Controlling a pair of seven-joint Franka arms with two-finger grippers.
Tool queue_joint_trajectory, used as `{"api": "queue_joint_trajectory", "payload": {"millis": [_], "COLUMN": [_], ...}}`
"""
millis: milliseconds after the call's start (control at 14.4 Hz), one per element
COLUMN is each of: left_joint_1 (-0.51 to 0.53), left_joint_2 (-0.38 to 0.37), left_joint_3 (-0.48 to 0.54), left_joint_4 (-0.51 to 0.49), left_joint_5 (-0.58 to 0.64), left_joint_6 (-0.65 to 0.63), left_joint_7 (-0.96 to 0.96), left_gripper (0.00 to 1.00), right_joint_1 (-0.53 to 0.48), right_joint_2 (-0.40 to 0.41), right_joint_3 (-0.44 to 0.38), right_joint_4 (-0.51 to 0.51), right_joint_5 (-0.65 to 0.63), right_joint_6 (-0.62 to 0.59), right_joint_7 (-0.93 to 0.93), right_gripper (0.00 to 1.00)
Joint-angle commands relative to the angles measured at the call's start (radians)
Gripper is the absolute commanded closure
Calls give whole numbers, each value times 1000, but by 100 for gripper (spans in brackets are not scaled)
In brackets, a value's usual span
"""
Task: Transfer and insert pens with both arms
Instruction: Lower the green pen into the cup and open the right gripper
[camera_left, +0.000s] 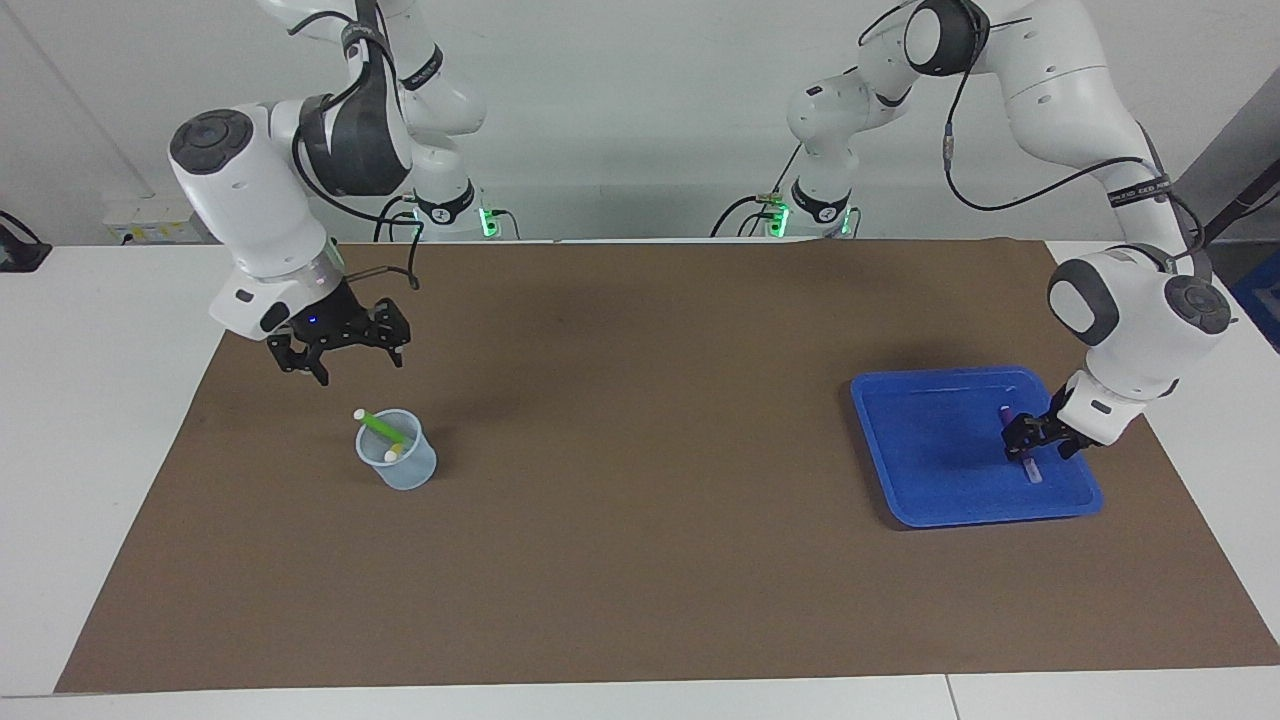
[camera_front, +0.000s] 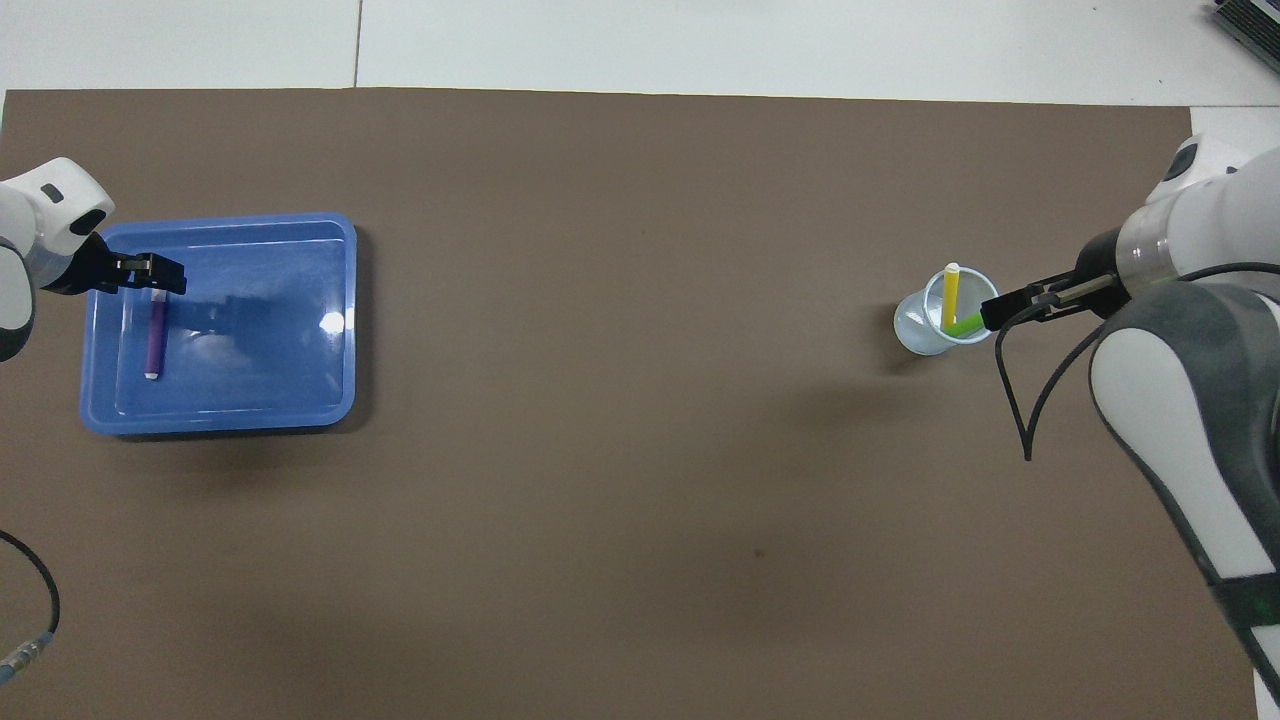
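The purple pen (camera_left: 1020, 445) lies flat in the blue tray (camera_left: 940, 500) at the left arm's end of the table, its whitish tip pointing away from the robots, while the green pen (camera_left: 380, 425) and the yellow pen (camera_front: 948, 298) already stand leaning in the clear cup (camera_left: 400, 470) at the right arm's end. We see the left gripper (camera_left: 1040, 438) at the purple pen, its fingers spread on either side and not yet closed on it; whether they touch it we cannot tell. We see the right gripper (camera_left: 340, 345) empty and wide open above the brown mat (camera_left: 640, 560), just beside the cup on the robots' side. We judge the pickup the weak point: the pen lies near the tray's wall, so fingers closing off-centre could roll it aside or pinch only its end, letting it swing or drop on the lift. A finger scraping the tray floor could drag the light tray across the mat. Later, in our view, a tilted handover between the arms could let the pen slip, and a careless insertion could knock the leaning green pen or tip the cup.
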Motion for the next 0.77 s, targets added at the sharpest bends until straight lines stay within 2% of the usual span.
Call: {"api": "queue_joint_trajectory", "payload": {"millis": [0,348,697], "left_joint_1": [10,33,35], "left_joint_2": [3,-17,-22], "left_joint_3": [-7,-9,-9], "left_joint_4": [-26,-118,-120], "left_joint_5": [16,18,16], "left_joint_6": [32,86,64], "left_joint_7": [15,23,24], "left_gripper": [14,16,19], "right_joint_1": [-4,11,28], "right_joint_2": [-45,-73,-76], "right_joint_3": [6,10,16], "right_joint_4": [14,28,20], "right_joint_5": [2,1,1], "right_joint_6": [-72,-121,-105], "right_joint_7": [20,21,38], "right_gripper": [0,0,0]}}
